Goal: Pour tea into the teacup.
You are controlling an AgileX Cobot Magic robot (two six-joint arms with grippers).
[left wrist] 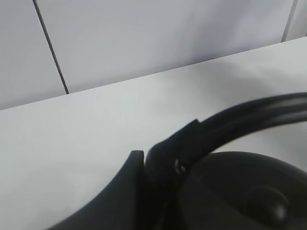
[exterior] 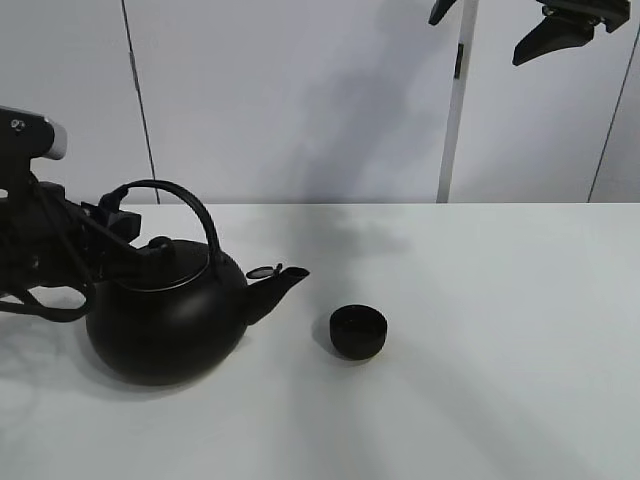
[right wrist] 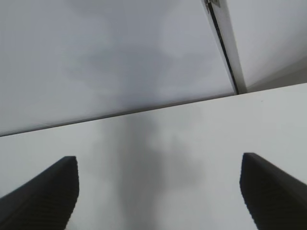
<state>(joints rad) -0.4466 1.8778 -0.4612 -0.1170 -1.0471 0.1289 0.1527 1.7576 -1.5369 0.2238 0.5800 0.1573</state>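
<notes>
Apparently left end effector (exterior: 128, 225) grips kettle (exterior: 170, 315) handle (left wrist: 249, 117); closure not clearly visible. Right end effector (right wrist: 158, 191) released, raised clear. Teacup (exterior: 358, 331) on worktop (exterior: 500, 350) just beyond spout (exterior: 280, 283). Lift first, tilt slowly, spout above cup.

Matt black kettle (exterior: 165, 325); glossy teacup (exterior: 358, 332)

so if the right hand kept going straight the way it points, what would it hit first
Probably just the bare table. The right hand is open and nothing lies between its fingers, though depth is hard to judge.
</notes>
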